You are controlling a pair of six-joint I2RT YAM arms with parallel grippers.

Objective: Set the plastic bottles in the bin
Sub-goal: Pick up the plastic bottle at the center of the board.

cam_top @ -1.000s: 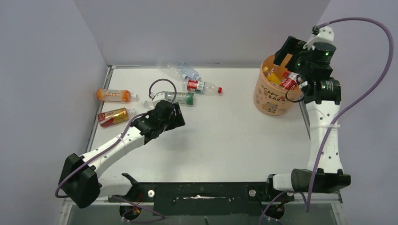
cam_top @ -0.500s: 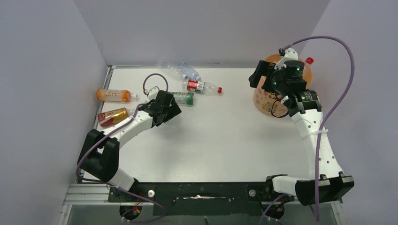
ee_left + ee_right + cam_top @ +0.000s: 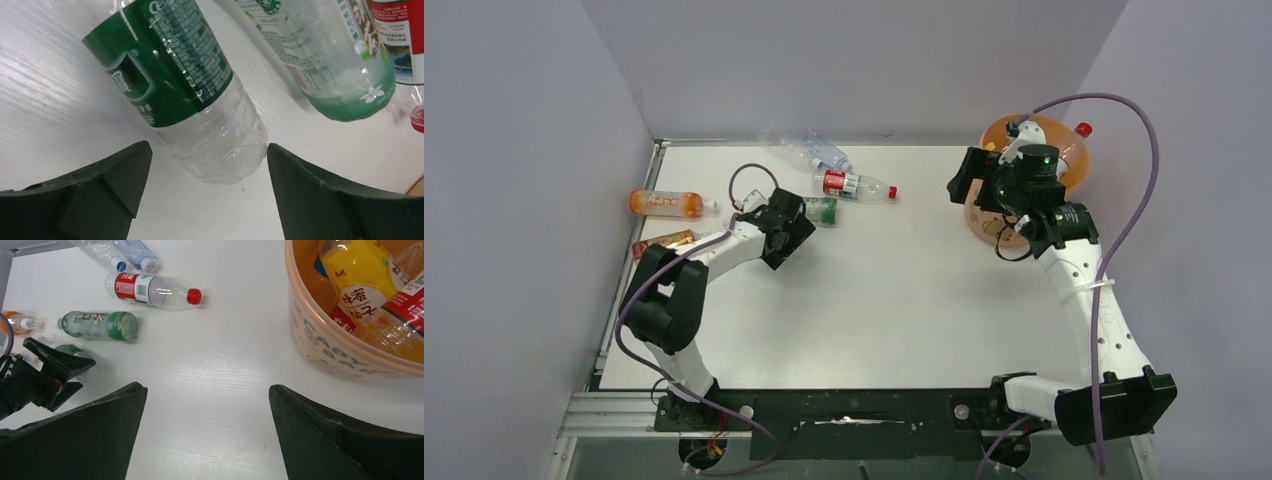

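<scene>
My left gripper [image 3: 769, 222] is open and low over the table. In the left wrist view [image 3: 208, 148] the base of a clear bottle with a dark green label [image 3: 170, 65] lies between its fingertips, not gripped. A pale green bottle [image 3: 325, 60] and a red-labelled bottle [image 3: 400, 35] lie beyond it. My right gripper [image 3: 966, 178] is open and empty [image 3: 207, 390], above the table just left of the pale-orange bin [image 3: 989, 215]. The bin [image 3: 320, 345] holds a yellow bottle [image 3: 355, 285] and others.
On the table lie a red-labelled bottle [image 3: 854, 185], a pale green bottle [image 3: 821, 210], clear blue-labelled bottles [image 3: 809, 150], an orange bottle [image 3: 664, 203] and a red-gold bottle [image 3: 662, 240]. Walls close the back and both sides.
My right gripper left a red-labelled bottle in the bin and moved left, out of the bin, empty. My left arm reached farther back toward the green-labelled bottle.
</scene>
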